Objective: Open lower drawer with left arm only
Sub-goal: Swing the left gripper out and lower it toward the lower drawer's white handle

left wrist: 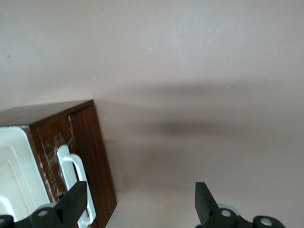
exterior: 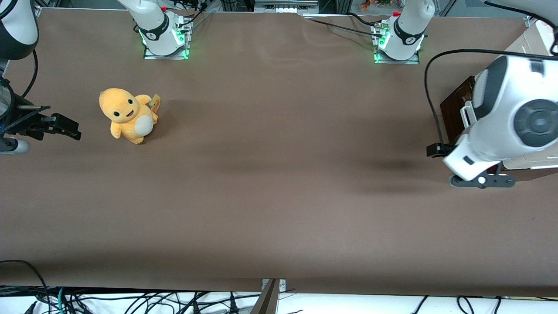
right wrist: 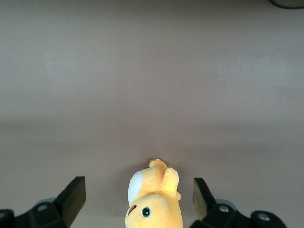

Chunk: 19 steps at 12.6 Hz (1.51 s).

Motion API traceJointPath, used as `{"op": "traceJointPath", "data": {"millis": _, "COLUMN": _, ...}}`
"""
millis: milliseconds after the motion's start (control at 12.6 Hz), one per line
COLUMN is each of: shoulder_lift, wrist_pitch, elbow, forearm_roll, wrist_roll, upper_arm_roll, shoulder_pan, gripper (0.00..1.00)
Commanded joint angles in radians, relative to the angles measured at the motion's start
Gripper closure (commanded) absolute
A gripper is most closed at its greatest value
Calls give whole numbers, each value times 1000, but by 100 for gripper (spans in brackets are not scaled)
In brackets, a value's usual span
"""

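Left arm (exterior: 510,117) over cabinet end of surface (exterior: 279,196); claw (left wrist: 142,202) released, beside lower drawer (left wrist: 90,156) handle (left wrist: 76,183), not gripping.

Even overhead light; soft shadows on table (exterior: 279,196); left arm (exterior: 510,117) sharp.

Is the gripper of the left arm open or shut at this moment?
Open. In the left wrist view the gripper shows its two fingers far apart, nothing between them; it hangs beside the lower drawer, not yet on its white handle.

Dark brown lower drawer (left wrist: 90,156), white loop handle (left wrist: 76,183), black hand (left wrist: 141,202).
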Motion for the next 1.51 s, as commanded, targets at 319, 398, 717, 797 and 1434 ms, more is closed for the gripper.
{"op": "traceJointPath", "data": {"millis": 319, "shoulder_lift": 97, "wrist_pitch": -180, "elbow": -1, "forearm_roll": 272, "wrist_roll": -225, "upper_arm_roll": 1, "shoulder_pan": -117, "gripper": 0}}
{"op": "traceJointPath", "data": {"millis": 398, "shoulder_lift": 119, "wrist_pitch": -187, "elbow": -1, "forearm_roll": 283, "wrist_roll": -284, "upper_arm_roll": 1, "shoulder_pan": -131, "gripper": 0}}
{"op": "traceJointPath", "data": {"millis": 717, "shoulder_lift": 173, "wrist_pitch": -249, "elbow": -38, "forearm_roll": 366, "wrist_roll": -472, "upper_arm_roll": 1, "shoulder_pan": -153, "gripper": 0}}
{"op": "traceJointPath", "data": {"millis": 797, "shoulder_lift": 191, "wrist_pitch": -268, "elbow": -67, "forearm_roll": 425, "wrist_roll": -521, "upper_arm_roll": 0, "shoulder_pan": -173, "gripper": 0}}
{"op": "traceJointPath", "data": {"millis": 1434, "shoulder_lift": 269, "wrist_pitch": -276, "elbow": -283, "forearm_roll": 618, "wrist_roll": -727, "upper_arm_roll": 0, "shoulder_pan": -205, "gripper": 0}}
